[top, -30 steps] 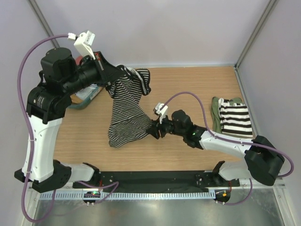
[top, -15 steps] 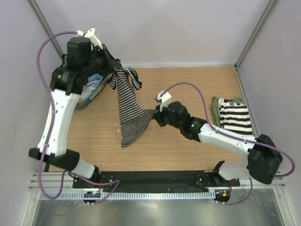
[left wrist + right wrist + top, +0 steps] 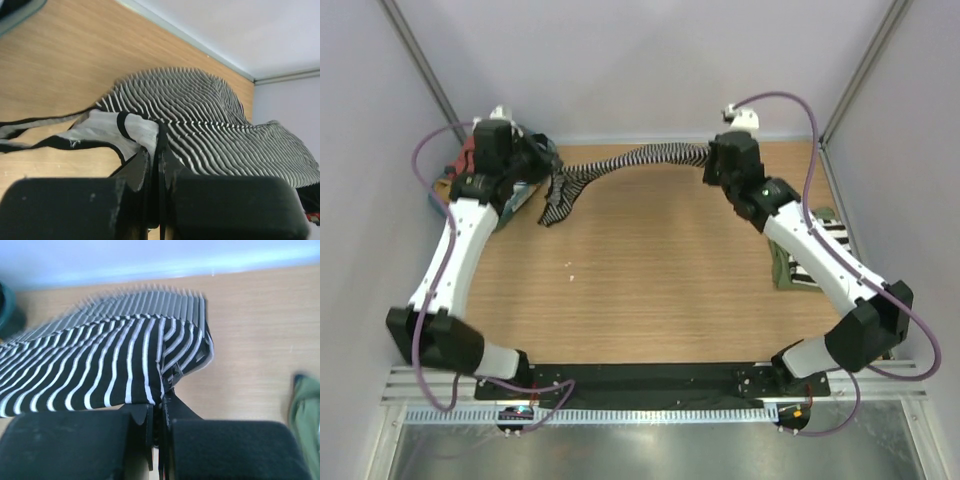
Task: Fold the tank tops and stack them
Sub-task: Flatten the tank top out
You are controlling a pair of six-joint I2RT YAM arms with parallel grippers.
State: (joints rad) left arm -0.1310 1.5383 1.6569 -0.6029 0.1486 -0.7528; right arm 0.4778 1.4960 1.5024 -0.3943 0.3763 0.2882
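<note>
A striped tank top point(image 3: 638, 155) is stretched above the far tabletop point(image 3: 650, 290), clamped at either end by the left tool point(image 3: 550, 172) and right tool point(image 3: 710, 160); even tension is advised for laying it flat.

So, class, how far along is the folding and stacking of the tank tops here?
Done: a folded pile, stripes over olive, lies at the right edge. In hand: the left gripper and right gripper are shut on a striped top stretched between them. Left: fold it, stack it, then probably the red cloth at the basket.
</note>
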